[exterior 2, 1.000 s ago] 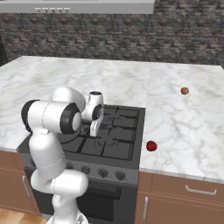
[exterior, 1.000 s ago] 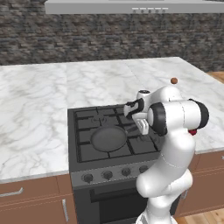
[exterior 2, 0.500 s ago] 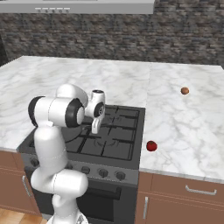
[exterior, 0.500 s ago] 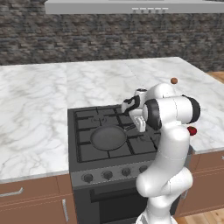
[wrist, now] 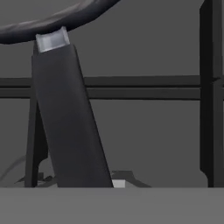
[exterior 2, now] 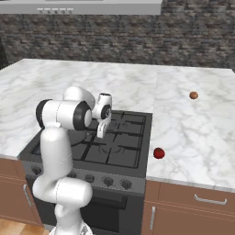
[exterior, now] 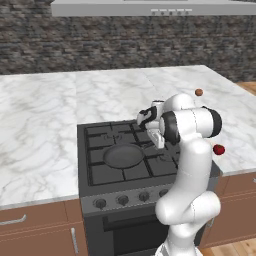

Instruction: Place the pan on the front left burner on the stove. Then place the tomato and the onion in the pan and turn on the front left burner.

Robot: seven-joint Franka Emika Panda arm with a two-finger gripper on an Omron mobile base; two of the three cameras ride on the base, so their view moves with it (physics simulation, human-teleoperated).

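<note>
Pan [exterior: 123, 156] sits on the front left burner [exterior: 116, 161] of the stove [exterior: 100, 190], its thin handle [wrist: 70, 118] running out toward the hand. Your gripper [exterior 2: 100, 133] hangs low over the grate with jaws narrowed almost to touching; from the hand view you can judge it pinches that handle, though the fingertips themselves are hidden. That grip is there to steer the pan square onto the ring. The tomato [exterior 2: 159, 153] waits on the counter [exterior 2: 197, 133] just beside the stove, the onion [exterior 2: 193, 95] farther back.
</note>
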